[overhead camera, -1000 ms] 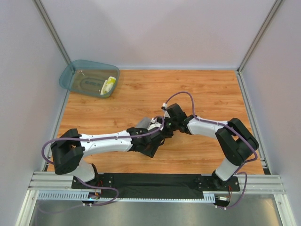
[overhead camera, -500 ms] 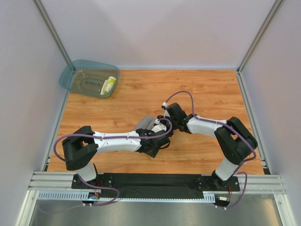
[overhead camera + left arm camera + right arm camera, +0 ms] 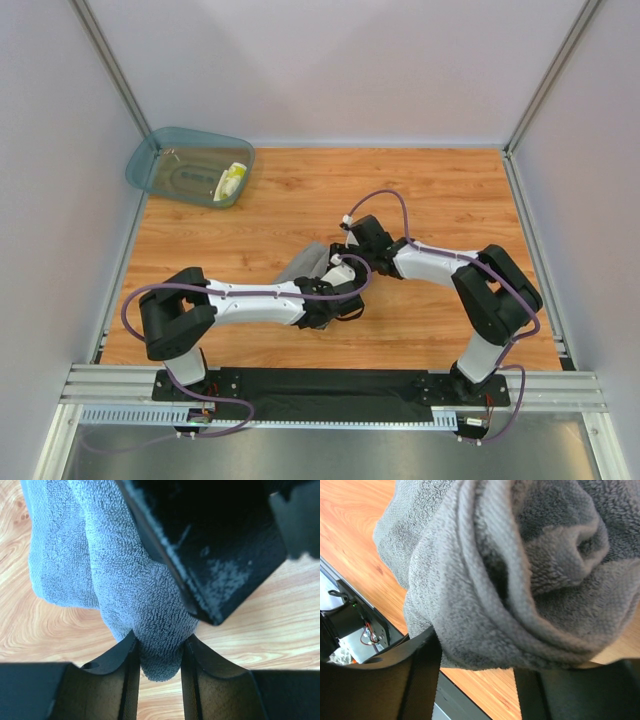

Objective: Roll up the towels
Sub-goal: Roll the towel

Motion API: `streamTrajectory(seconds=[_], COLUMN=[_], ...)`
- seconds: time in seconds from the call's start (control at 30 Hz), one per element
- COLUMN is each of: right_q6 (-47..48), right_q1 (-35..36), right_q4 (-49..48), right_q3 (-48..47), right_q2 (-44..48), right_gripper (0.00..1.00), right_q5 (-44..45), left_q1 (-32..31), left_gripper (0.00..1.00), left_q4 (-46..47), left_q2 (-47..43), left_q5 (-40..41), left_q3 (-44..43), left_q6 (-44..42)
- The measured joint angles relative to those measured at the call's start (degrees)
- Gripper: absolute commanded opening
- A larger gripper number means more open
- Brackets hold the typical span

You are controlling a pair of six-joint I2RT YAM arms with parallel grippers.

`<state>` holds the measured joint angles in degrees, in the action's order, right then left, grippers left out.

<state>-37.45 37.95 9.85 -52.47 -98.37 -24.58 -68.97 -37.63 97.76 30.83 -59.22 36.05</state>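
Note:
The grey towel (image 3: 306,262) lies bunched and partly rolled at the table's middle, mostly hidden under both wrists. My left gripper (image 3: 335,291) comes at it from the left. In the left wrist view the left gripper (image 3: 160,652) is shut on a hanging fold of the grey towel (image 3: 125,580). My right gripper (image 3: 346,260) reaches in from the right. Its jaws (image 3: 475,667) are opening at the thick rolled end of the grey towel (image 3: 520,565), with bare table showing in the gap between them. The small yellow-and-white cloth (image 3: 232,181) lies in the tub.
The translucent teal tub (image 3: 152,172) stands at the table's back left corner. Grey walls with metal posts close in the table on three sides. A black strip and metal rail run along the near edge by the arm bases.
The left arm's elbow has swung right and its jaws have closed on a fold of the grey towel. The right gripper has stayed nearly in place.

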Motion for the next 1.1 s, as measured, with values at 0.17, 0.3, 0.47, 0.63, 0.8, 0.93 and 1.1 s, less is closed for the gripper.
streamTrajectory(seconds=[0.17,0.3,0.47,0.63,0.8,0.93,1.1], right_q6=[2.45,5.09,7.78,9.62,11.50,13.33,14.47], right_q1=[-0.04,-0.48,-1.40,-4.26,-8.72,-11.93,-14.75], right_q4=[5.60,11.87,18.78,22.80,25.68,27.39,29.70], right_q3=[-3.02,-6.34,-9.07,-9.86,-9.97,-10.67,-10.80], right_q2=[-0.42,-1.11,-1.11,-1.11,-1.09,-1.07,1.14], right_gripper=[0.64,0.67,0.69,0.70,0.70,0.70,0.70], right_q5=[0.35,0.72,0.48,-0.61,-0.90,3.13,8.96], left_q1=[0.44,0.92,1.01,1.14,1.14,0.98,1.07], left_gripper=[0.20,0.19,0.19,0.19,0.19,0.21,0.21], left_q4=[0.72,0.50,-1.22,-1.38,-0.81,-1.44,-0.72], left_q2=[-2.05,-3.54,-6.67,-8.94,-11.10,-12.92,-13.27], left_q5=[-2.49,-6.10,-11.74,-16.04,-19.98,-24.83,-32.06], left_q3=[1.14,1.16,1.44,1.81,3.13,3.87,4.11], left_q6=[-0.83,-0.33,1.55,2.91,3.32,3.30,3.26])
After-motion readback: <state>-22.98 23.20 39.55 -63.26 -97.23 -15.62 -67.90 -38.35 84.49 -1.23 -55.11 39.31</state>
